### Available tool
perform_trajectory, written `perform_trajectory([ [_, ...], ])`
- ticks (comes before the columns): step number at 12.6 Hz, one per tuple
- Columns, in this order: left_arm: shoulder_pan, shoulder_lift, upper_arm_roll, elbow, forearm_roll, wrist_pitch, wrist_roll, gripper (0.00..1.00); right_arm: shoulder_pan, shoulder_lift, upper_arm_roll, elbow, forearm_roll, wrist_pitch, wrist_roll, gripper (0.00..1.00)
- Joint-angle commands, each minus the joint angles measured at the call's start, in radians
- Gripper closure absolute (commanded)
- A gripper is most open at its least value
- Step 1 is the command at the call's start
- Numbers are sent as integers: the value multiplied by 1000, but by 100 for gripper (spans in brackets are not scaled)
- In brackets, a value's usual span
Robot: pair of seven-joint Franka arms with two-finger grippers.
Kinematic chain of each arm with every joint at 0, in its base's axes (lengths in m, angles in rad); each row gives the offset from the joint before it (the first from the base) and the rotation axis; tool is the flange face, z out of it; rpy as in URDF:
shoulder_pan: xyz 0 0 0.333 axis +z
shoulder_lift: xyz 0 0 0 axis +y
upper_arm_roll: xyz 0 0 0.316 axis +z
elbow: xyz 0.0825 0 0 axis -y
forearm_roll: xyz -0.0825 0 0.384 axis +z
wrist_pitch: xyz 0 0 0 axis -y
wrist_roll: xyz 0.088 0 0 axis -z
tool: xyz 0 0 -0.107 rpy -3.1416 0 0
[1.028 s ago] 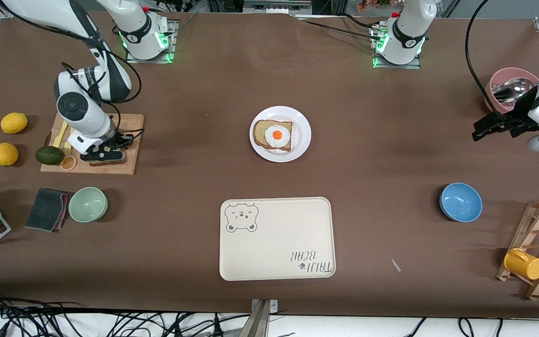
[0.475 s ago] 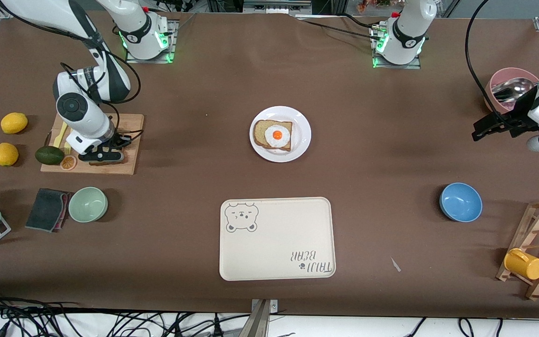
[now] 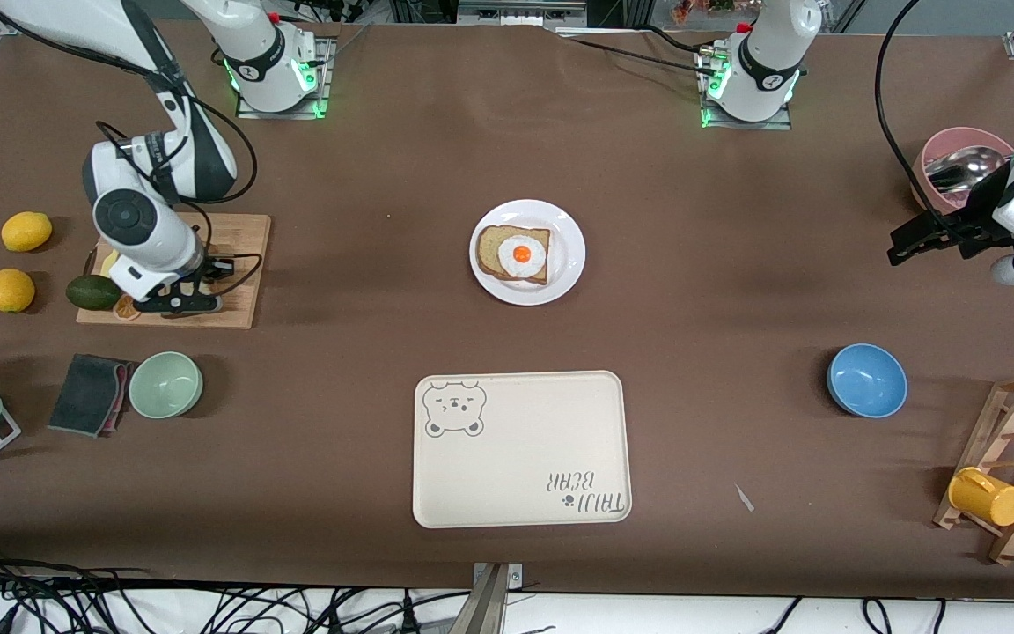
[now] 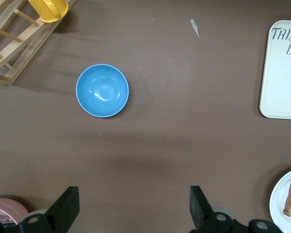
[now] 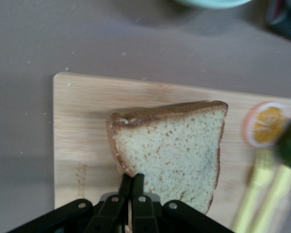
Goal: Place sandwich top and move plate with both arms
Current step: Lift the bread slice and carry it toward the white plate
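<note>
Sandwich top (image 5: 174, 150): light tan speckled bread slice with a brown crust, held by the right end effector (image 5: 131, 187) over the wooden cutting board (image 3: 234, 304); in the front view the wrist hides it.
Landmark: the plate (image 3: 566, 262), round and white, mid-worktop, carrying a darker bread slice (image 3: 494, 239) with a fried egg (image 3: 521, 254) on it.
Nearest the front camera: cream bear-print tray (image 3: 520, 449), nearer than the plate; blue bowl (image 3: 866, 379) toward the left arm's end from the plate; green bowl (image 3: 165, 384) and dark cloth (image 3: 89, 393) toward the right arm's end.
Level with the plate: cutting board toward the right arm's end, with an orange slice (image 5: 265, 124) and an avocado (image 3: 91, 291) by its edge, two lemons (image 3: 18, 260) past it.
Right end effector state: fingers pinched close together on the slice's crust edge.
Left end effector (image 4: 131, 208): waits in the air toward the left arm's end from the plate, over bare brown worktop (image 3: 736, 220), fingers spread wide, nothing between them.
Farther than the plate: pink bowl (image 3: 947, 150) holding a metal spoon.
In the way: nothing lies on the worktop between board and plate.
Change: the right wrist has risen and shifted toward the avocado since a second ago; the slice no longer shows on the board in the front view.
</note>
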Motion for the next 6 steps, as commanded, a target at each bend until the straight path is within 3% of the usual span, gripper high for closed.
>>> perform_trajectory([
  [1,2,-9,-3,-7,29,-4,5,0,3,27,43,166,-11,-173,-11,100],
  [6,2,-12,-3,-7,29,-6,7,0,15,90,241,393,118,-325,62,100],
])
